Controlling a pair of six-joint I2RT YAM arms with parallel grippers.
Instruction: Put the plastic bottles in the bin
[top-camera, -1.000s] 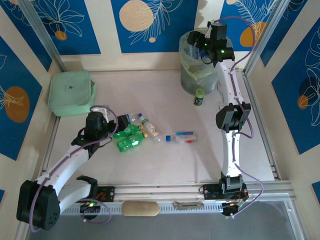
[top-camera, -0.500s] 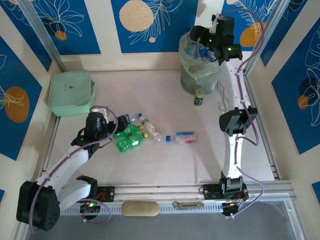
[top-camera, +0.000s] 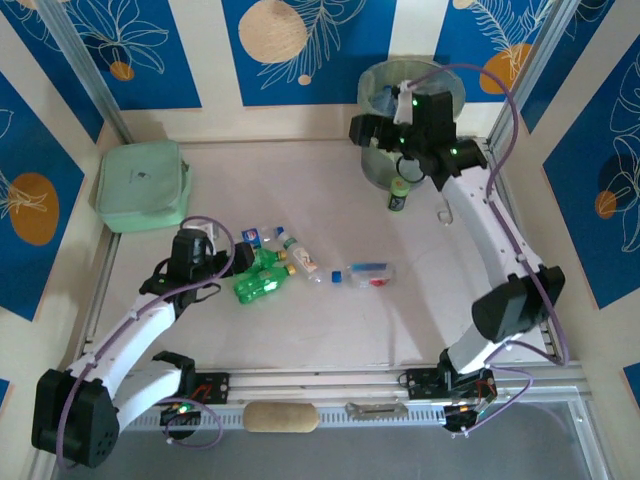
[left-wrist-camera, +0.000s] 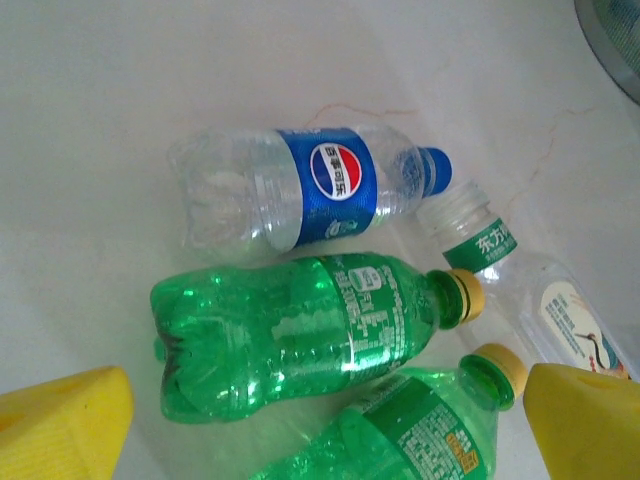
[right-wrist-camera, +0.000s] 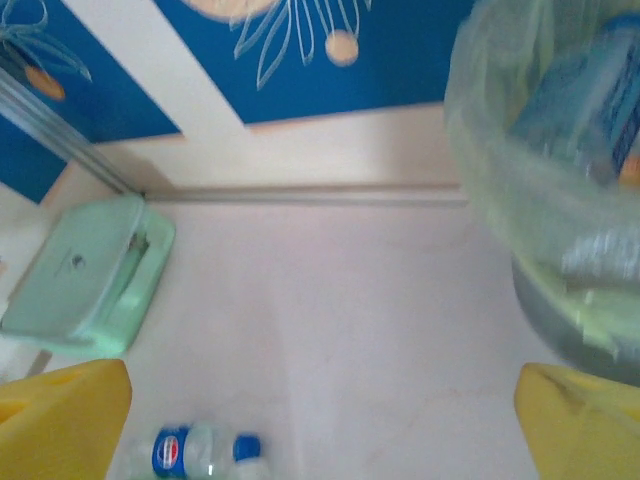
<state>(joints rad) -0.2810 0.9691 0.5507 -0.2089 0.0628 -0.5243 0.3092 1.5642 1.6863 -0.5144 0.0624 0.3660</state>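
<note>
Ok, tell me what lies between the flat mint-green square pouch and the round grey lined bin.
Bare tabletop only, between the flat mint-green pouch and the round grey bin, in the top external view.

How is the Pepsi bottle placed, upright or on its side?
On its side. The Pepsi bottle lies flat on the table, blue cap pointing sideways, beside a green bottle.

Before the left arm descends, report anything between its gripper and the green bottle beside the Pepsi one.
Nothing visible blocks it. The left gripper hangs open above the green bottle, which lies uncovered. Neighbours crowd it, though: the Pepsi bottle along one side, a second green bottle along the other.
</note>
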